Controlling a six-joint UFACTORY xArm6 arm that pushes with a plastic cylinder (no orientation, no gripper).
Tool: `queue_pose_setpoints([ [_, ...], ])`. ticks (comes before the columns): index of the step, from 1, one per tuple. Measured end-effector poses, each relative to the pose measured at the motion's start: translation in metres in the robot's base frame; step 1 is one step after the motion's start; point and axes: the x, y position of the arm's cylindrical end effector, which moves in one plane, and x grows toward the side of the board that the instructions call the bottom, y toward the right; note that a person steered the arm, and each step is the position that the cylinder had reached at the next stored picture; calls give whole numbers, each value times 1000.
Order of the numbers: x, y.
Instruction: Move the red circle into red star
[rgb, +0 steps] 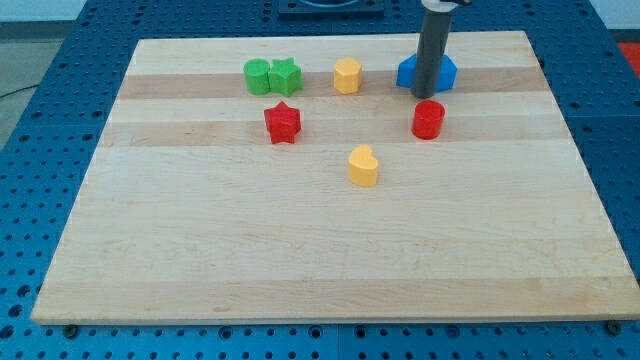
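Rod end, my tip (428, 96), sits just behind red circle (428, 119), in front of blue block (427, 73); no jaws, nothing held. We judge leftward push toward red star (283, 122) needs right-side approach.

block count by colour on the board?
green: 2, circle and star
yellow: 2, one at the view's top, one lower
red: 2, star and circle
blue: 1, partly behind my tip, shape unclear
total: 7
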Motion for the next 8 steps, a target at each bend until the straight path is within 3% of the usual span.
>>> queue_pose_setpoints([
  [1, 8, 9],
  [3, 73, 48],
  [4, 75, 46],
  [8, 62, -59],
])
